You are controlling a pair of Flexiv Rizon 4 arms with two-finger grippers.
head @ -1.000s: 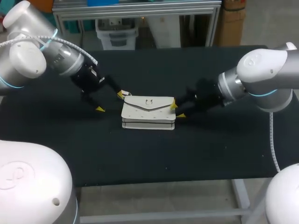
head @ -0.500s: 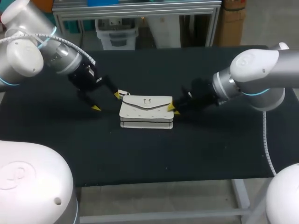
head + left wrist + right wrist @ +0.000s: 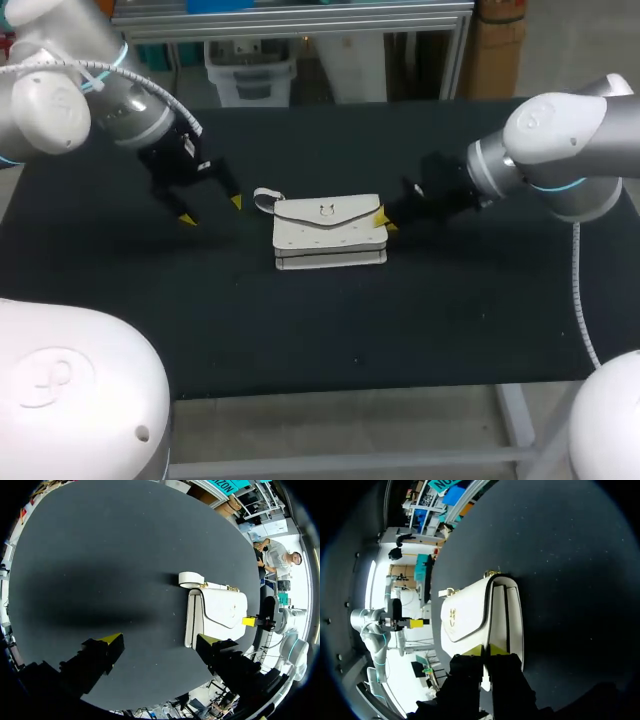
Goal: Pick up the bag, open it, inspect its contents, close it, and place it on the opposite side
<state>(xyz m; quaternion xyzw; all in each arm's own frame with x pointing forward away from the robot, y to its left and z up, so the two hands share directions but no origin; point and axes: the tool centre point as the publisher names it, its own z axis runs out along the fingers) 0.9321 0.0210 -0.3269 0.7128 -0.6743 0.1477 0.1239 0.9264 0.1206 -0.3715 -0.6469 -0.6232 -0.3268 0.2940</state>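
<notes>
Nearest us, our white bag [image 3: 328,236] lies flat in the middle of the table [image 3: 300,330], flap closed. Our right tool [image 3: 384,220] pinches its right end. Slightly farther back, our left tool [image 3: 211,210] hangs spread wide, near the strap loop [image 3: 264,199] but apart from it.

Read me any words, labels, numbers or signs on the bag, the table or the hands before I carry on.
On the white envelope-flap handbag: no text that can be read.
On its small metal clasp: an emblem shape only, too small to tell any lettering.
On the black table top: none.
On the left hand and the right hand: none visible.
</notes>
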